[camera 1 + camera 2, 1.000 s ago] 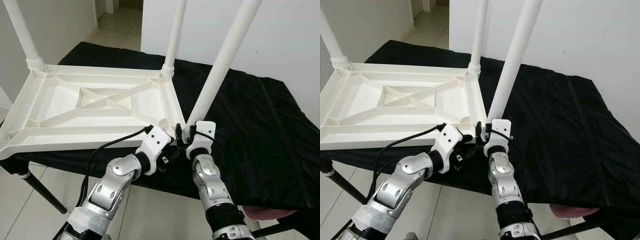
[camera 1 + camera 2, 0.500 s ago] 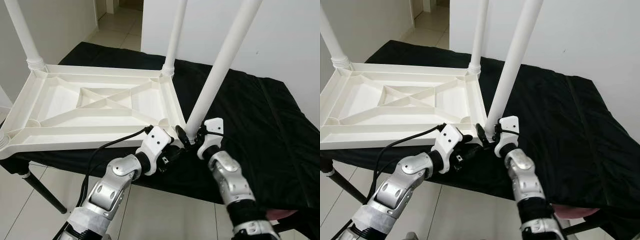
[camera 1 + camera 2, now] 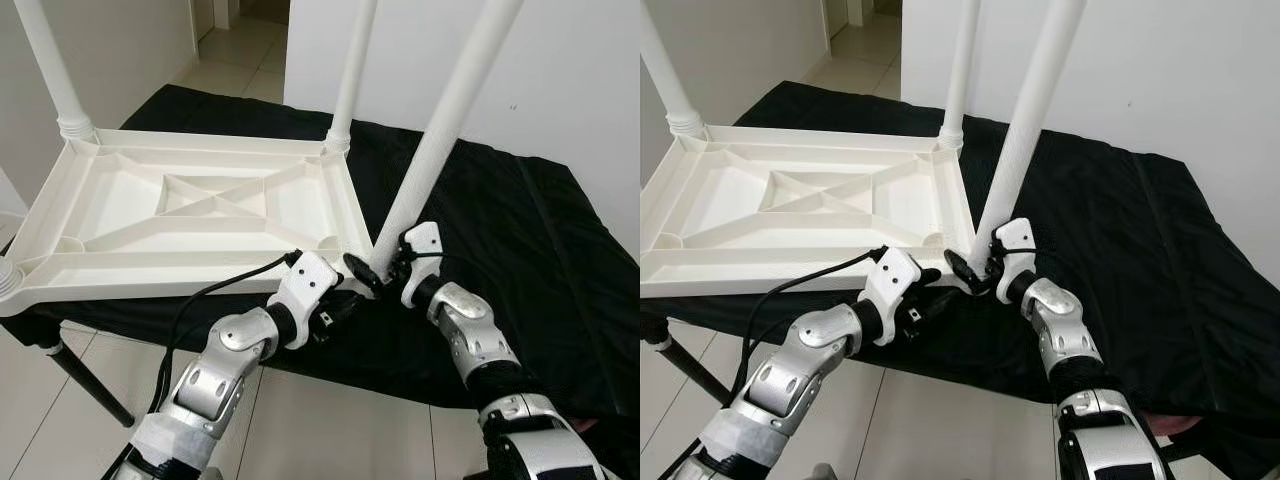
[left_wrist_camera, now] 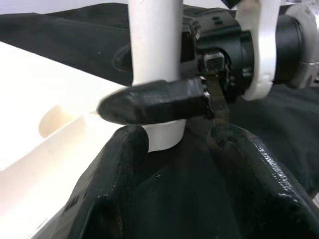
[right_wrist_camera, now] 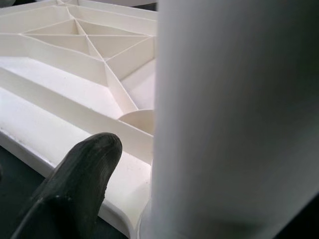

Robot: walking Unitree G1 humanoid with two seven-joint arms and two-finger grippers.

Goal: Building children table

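Observation:
A white plastic tabletop point(image 3: 110, 200) lies upside down on a black-draped table. At its near right corner, a white leg point(image 3: 440, 140) leans up and to the right. My right gripper point(image 3: 378, 270) is shut on the base of this leg, one black finger point(image 4: 154, 102) crossing in front of it. In the right wrist view the leg point(image 5: 234, 119) is close up beside a fingertip point(image 5: 75, 184). My left gripper point(image 3: 340, 303) is open just below the same corner, its fingers spread over black cloth with nothing between them.
Two other white legs point(image 3: 45, 60) point(image 3: 350, 70) stand upright in the far corners. The near left corner socket point(image 3: 5, 280) is at the picture's edge. Black cloth point(image 3: 520, 260) stretches to the right. A black cable point(image 3: 200, 300) loops from my left wrist. Tiled floor lies below.
My right arm has swung from below the leg's base round to its right side, the wrist turning about the leg. The left gripper has barely moved.

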